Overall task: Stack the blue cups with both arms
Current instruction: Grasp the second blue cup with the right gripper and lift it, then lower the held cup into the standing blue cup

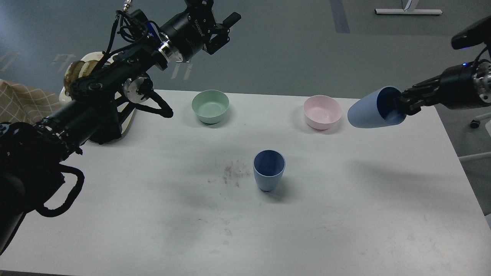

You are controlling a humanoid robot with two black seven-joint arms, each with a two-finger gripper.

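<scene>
Blue cups are apart, one on the white table [345,214] and one in the air: my left arm [96,96] reaches high over the far left edge, its left gripper [226,23] empty with fingers spread. One upright cup [269,170] stands mid-table. The right gripper [402,104] clamps the rim of the held cup [370,109], tipped sideways in the air beside the pink bowl [322,111]; the green bowl [210,106] rests farther left.

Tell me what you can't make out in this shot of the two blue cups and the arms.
- Right gripper: its fingertips sit inside the held blue cup, so the cup's wall hides the grip.
- Left gripper: head view cuts off its top; holds nothing visible, open or shut is unclear.
- Pale object at the table's far left: mostly hidden by the left arm.
- Standing blue cup: its floor is too dark to see.
</scene>
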